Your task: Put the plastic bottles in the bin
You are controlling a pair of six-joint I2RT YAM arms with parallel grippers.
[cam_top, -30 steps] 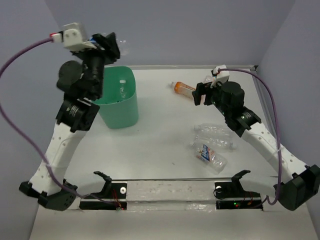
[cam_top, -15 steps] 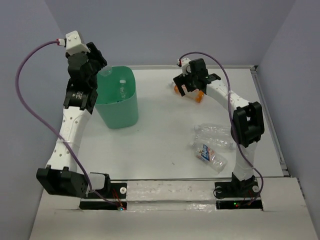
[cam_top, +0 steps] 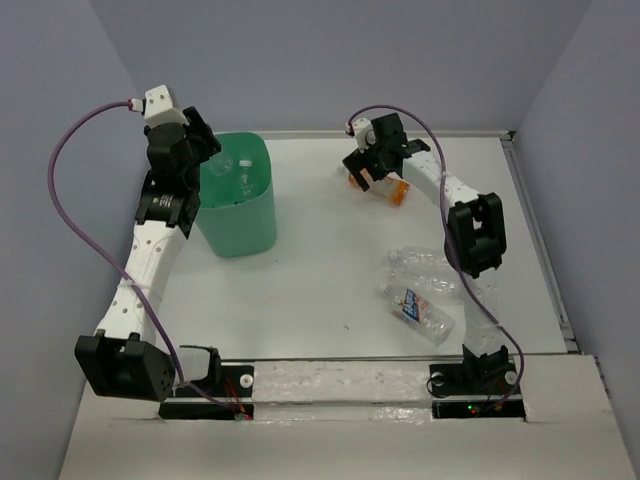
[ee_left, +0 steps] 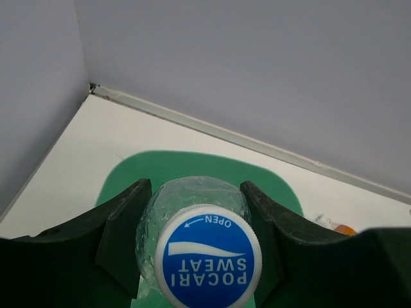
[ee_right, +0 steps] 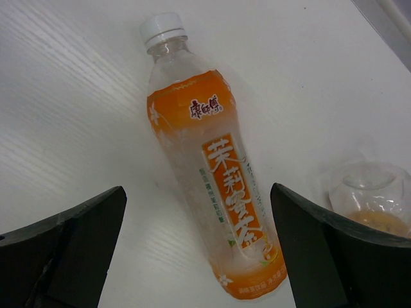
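My left gripper (cam_top: 207, 160) is shut on a clear bottle with a blue-and-white cap (ee_left: 207, 258) and holds it over the open top of the mint-green bin (cam_top: 250, 228); the bin's rim also shows in the left wrist view (ee_left: 192, 160). Another clear bottle (cam_top: 243, 178) lies inside the bin. My right gripper (cam_top: 373, 166) is open above the orange bottle (ee_right: 215, 192), which lies flat with its white cap (ee_right: 160, 27) pointing away; the fingers (ee_right: 77, 237) stand either side of it, apart from it. A tiny orange-yellow bottle (ee_right: 371, 202) sits just right of it.
Three clear bottles lie on the white table at the right, one crumpled (cam_top: 428, 264) and one with a blue-white label (cam_top: 418, 310). The orange bottle (cam_top: 354, 180) and the tiny one (cam_top: 398, 193) sit near the back wall. Walls enclose the table on three sides.
My left gripper came down with the clear bottle to just over the bin. My right arm came down and now hovers over the orange bottle.
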